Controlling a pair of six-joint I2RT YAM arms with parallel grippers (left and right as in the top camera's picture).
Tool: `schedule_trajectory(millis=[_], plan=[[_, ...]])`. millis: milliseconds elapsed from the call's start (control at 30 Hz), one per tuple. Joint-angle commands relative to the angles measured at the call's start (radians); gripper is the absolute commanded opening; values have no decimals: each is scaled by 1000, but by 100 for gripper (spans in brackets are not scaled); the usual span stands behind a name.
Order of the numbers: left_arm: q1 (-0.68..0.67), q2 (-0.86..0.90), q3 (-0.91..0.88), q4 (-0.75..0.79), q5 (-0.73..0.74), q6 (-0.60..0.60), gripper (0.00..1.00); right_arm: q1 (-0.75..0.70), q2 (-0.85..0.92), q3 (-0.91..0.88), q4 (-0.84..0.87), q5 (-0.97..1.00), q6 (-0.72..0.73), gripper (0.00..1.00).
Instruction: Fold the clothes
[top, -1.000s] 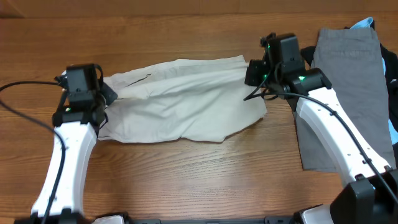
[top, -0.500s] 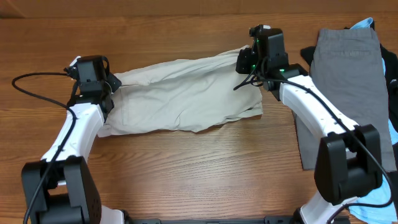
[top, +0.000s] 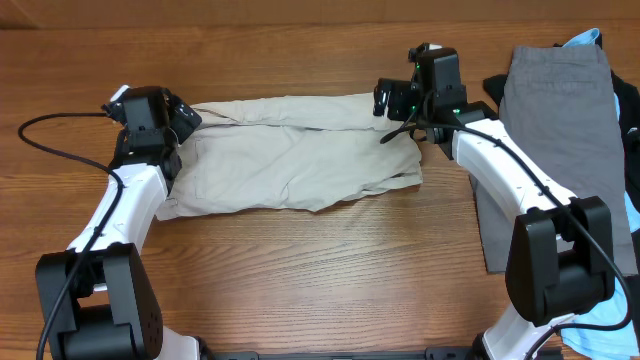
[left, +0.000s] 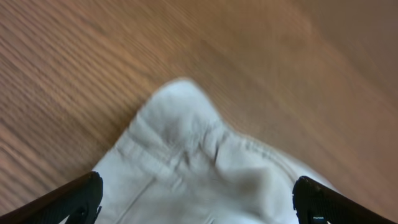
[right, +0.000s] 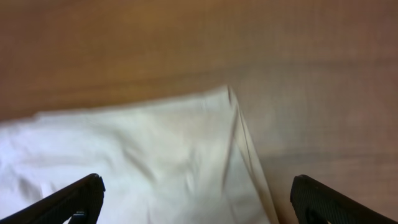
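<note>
The clothes here are pale beige shorts (top: 290, 160) lying flat and wrinkled across the middle of the wooden table. My left gripper (top: 185, 115) hovers at their far left corner, open, with nothing held. In the left wrist view that rounded corner of the shorts (left: 199, 155) lies between my left gripper's (left: 199, 205) wide-spread black fingertips (left: 78, 196). My right gripper (top: 385, 100) is open over the far right corner. The right wrist view shows the shorts' hem corner (right: 186, 143) under my right gripper (right: 199, 202), free of its fingertips (right: 317, 199).
Grey shorts (top: 560, 130) lie at the right side of the table, with a light-blue garment (top: 585, 40) and a black garment (top: 492, 85) showing at their edges. A black cable (top: 50, 125) loops off the left arm. Bare wood lies in front of the beige shorts.
Both grippers carried the shorts' edge toward the far side, then opened and let it go. The edge now lies flat on the table.
</note>
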Motion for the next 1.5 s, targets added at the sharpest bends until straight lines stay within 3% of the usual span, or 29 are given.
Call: schedule_trajectory(millis=[0,167,400,500,567,633,667,1033,1133,1467], plan=[[6,-50,21,-69,86,123,100,-3,-43,75,-122,-33,0,100],[8,-78,21,-253,188,189,100,-3,-104,143,-402,-74,-36,100],[52,-64,21,-369,317,351,100,9,-125,136,-579,-127,-143,100],[111,-64,23,-384,407,373,100,13,-113,135,-555,-131,-142,71],[160,-64,37,-427,462,391,100,14,-93,135,-549,-140,-142,43],[210,-64,63,-495,480,426,100,14,-62,135,-548,-140,-142,27],[227,-64,71,-517,479,449,100,14,-50,135,-541,-140,-142,24],[255,60,73,-466,504,592,100,14,-19,135,-510,-137,-143,22],[261,124,73,-409,500,681,100,14,-18,135,-516,-137,-142,22],[261,245,73,-260,507,700,98,14,-18,134,-538,-137,-142,22]])
